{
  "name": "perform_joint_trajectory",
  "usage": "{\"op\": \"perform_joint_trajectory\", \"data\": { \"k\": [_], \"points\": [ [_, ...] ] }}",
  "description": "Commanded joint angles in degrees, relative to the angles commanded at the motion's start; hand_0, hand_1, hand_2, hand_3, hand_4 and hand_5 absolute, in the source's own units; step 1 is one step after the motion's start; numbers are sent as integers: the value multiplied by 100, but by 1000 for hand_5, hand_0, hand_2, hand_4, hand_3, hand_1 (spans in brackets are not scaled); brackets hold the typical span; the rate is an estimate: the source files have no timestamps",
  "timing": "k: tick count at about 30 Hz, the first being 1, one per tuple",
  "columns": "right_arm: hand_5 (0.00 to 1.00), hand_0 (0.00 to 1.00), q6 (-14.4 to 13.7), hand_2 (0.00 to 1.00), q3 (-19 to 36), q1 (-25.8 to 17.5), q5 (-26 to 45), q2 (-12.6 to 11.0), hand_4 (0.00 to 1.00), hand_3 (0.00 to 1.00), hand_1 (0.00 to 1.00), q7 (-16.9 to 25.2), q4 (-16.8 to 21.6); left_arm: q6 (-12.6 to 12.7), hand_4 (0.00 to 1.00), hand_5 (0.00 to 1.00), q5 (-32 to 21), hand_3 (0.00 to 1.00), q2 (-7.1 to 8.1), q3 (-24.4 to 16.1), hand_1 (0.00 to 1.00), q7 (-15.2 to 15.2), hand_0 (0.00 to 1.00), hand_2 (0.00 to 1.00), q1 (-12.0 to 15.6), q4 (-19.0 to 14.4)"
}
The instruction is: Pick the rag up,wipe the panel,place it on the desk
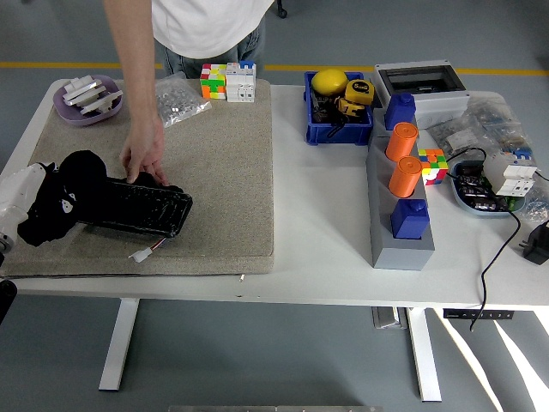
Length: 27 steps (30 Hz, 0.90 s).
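Observation:
A black rag (62,199) lies bunched over the left end of a black panel (141,208) on the beige mat (214,172). My left hand (19,196), white-shelled, is at the picture's left edge with its fingers curled into the rag. The panel lies flat, with a small white connector (141,254) on a wire at its near side. A person's hand (144,157) rests on the panel's far edge, holding it steady. My right arm is out of view.
A purple dish (86,99) with metal parts, a bag of screws (178,99) and puzzle cubes (226,81) lie at the mat's back. A blue bin (337,120), a grey rack (399,206) with orange cylinders, and cables stand to the right.

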Motion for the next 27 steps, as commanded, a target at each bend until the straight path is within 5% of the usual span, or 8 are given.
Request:
{"op": "perform_joint_trajectory", "data": {
  "k": [9,27],
  "points": [
    [465,759,6,679,8,5,-3,11,962,600,620,7,0,11,197,2,46,434,36,-44,228,33,255,526,8,-80],
    [466,760,6,679,81,11,-49,13,964,602,620,19,1,-25,197,2,-1,434,-28,895,227,179,254,525,176,-1222]
  ]
}}
